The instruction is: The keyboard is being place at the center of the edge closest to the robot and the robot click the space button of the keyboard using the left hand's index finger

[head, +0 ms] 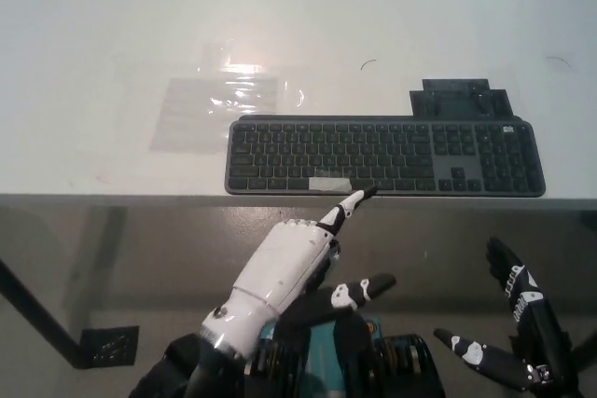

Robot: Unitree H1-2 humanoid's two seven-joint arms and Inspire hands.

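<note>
A dark grey keyboard (384, 156) lies along the near edge of the white table (112, 25), right of its middle. A pale strip marks its space bar (328, 184). My white left hand (297, 263) is below the table edge with one finger stretched out. That fingertip sits just in front of the keyboard's near edge, slightly right of the space bar and off the keys. The hand holds nothing. My black right hand (518, 328) rests low at the lower right, fingers spread apart.
A clear plastic sheet (219, 104) lies flat on the table, left of and behind the keyboard. A dark flat object (457, 98) sits right behind the keyboard's right part. A table leg (37, 319) runs down at the lower left.
</note>
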